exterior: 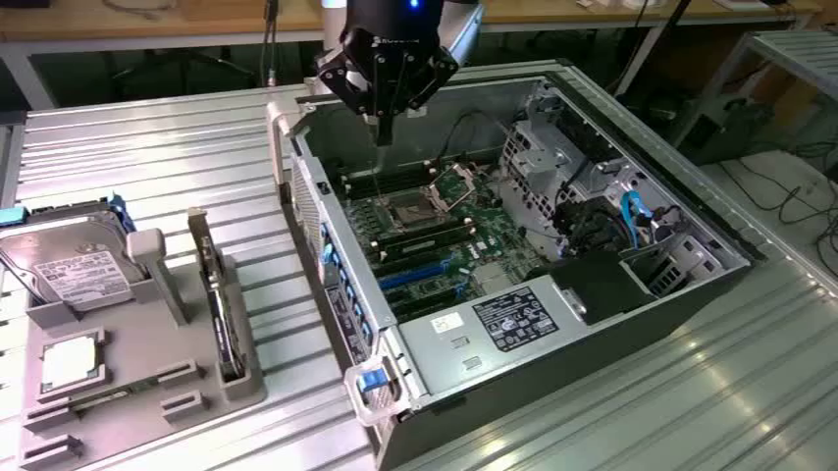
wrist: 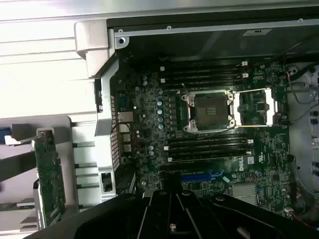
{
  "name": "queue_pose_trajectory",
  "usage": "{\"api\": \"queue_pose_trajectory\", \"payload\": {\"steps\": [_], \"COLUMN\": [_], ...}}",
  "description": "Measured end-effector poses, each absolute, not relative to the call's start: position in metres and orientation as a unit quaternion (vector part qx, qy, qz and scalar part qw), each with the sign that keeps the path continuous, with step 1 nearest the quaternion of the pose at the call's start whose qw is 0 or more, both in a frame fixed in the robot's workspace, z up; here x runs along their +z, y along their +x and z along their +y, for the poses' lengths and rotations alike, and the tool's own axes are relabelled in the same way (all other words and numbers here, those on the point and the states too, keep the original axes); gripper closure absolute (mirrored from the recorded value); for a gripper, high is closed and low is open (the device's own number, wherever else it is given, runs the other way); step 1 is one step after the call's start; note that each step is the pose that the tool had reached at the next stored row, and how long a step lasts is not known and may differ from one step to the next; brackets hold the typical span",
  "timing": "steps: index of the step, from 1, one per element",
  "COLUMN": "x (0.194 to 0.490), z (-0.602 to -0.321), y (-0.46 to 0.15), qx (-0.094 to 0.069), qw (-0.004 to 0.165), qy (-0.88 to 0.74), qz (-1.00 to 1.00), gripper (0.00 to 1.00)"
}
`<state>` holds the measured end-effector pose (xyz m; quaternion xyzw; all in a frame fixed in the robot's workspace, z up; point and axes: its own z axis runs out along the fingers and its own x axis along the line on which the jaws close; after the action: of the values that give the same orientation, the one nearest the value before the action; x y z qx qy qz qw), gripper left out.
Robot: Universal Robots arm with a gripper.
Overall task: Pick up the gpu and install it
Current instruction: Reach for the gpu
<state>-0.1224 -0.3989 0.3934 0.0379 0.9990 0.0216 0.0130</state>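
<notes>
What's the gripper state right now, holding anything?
Gripper: closed, holding nothing, above the open computer case. The gpu stands in the gray holder.

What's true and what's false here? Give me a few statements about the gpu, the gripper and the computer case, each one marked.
1. The gpu stands on edge in the grey holder. True.
2. The gripper holds the gpu. False: it is shut on nothing, over the open computer case.
3. The processor socket on the motherboard is empty. True.
4. The hard drive lies inside the case. False: it rests in the holder, outside the case.
</notes>
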Motion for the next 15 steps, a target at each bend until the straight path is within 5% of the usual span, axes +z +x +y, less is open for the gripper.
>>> {"api": "queue_pose_trajectory", "payload": {"steps": [15], "x": [0.393], "z": [-0.4], "y": [-0.149], "qx": [0.022], "qw": [0.013], "qy": [0.038], "qz": [0.999], "gripper": [0.89]}}
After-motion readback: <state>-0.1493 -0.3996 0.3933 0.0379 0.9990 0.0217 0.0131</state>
